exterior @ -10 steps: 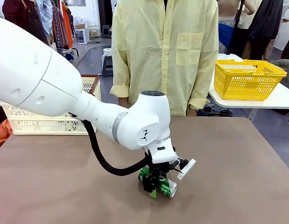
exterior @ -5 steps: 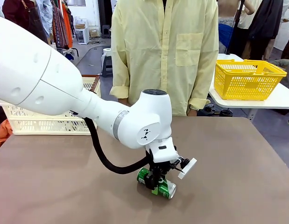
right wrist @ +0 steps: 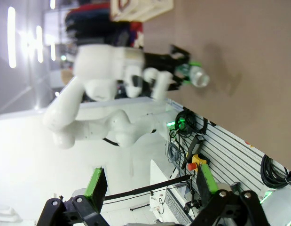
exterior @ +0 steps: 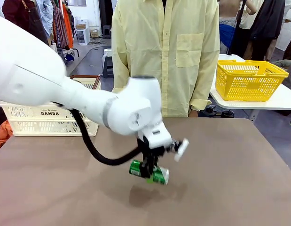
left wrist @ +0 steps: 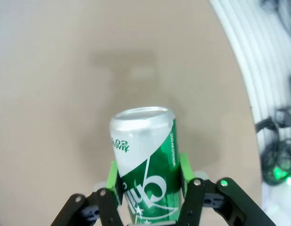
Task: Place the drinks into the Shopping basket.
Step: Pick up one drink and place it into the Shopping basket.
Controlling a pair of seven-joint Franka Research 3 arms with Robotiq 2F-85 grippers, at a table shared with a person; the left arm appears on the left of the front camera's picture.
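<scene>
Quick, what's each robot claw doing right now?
Left gripper: shut on the green can, lifted off the table.
Right gripper: open, holding nothing.

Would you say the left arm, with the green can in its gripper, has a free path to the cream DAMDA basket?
Probably yes. The left gripper holds the green can lifted off the table, and nothing stands on the bare tabletop between it and the basket at the far left.
</scene>
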